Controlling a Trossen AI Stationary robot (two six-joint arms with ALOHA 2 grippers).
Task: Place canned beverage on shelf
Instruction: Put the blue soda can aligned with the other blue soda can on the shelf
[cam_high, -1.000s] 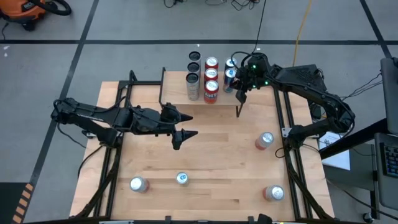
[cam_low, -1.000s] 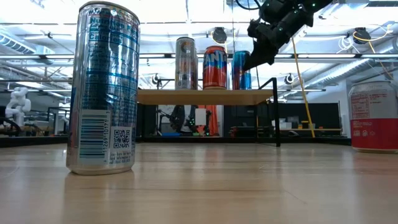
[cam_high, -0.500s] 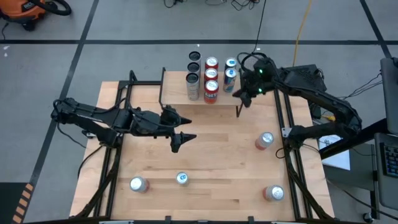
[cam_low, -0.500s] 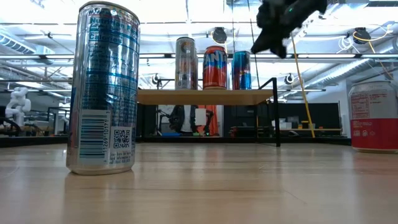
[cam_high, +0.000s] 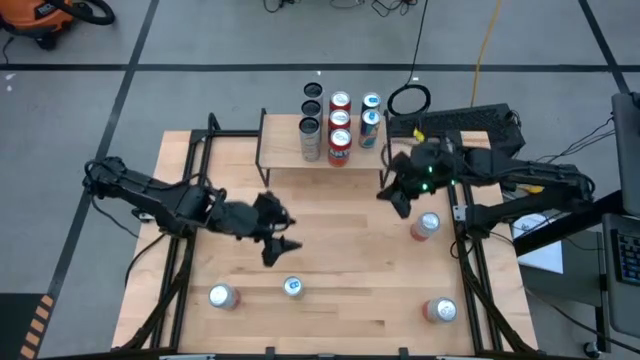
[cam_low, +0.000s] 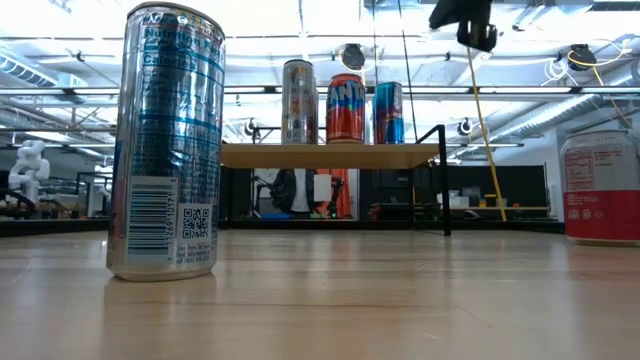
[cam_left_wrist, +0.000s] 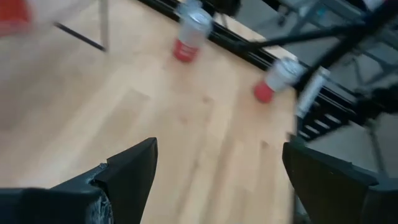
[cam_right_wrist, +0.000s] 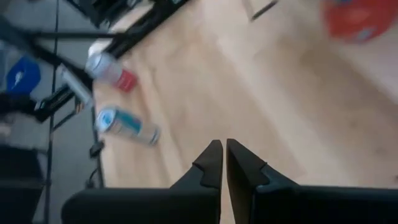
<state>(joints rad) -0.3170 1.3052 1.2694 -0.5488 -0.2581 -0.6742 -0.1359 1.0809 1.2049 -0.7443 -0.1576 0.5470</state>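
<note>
The shelf (cam_high: 285, 152), a light wooden board on black legs, stands at the table's far edge with several cans (cam_high: 340, 125) upright on it; in the low view the shelf (cam_low: 330, 155) carries three visible cans. Loose cans stand on the table: a blue-topped one (cam_high: 292, 287) and three silver-and-red ones (cam_high: 425, 225) (cam_high: 440, 310). My left gripper (cam_high: 281, 236) hovers open over the table's middle, above and beyond the blue-topped can, and holds nothing (cam_left_wrist: 217, 180). My right gripper (cam_high: 390, 197) is shut and empty (cam_right_wrist: 222, 165), in the air near the shelf's right leg.
A tall silver-blue can (cam_low: 168, 145) fills the low view's left, a silver-and-red can (cam_low: 600, 185) its right edge. The right wrist view shows a blue can (cam_right_wrist: 127, 127) and a silver-and-red can (cam_right_wrist: 112, 71) far off across the bare tabletop.
My right gripper has drawn away from the shelf's right end toward the table's near edge, rolling as it went, still shut and empty. My left gripper has shifted toward the near edge and tipped downward, still open. No can has moved.
</note>
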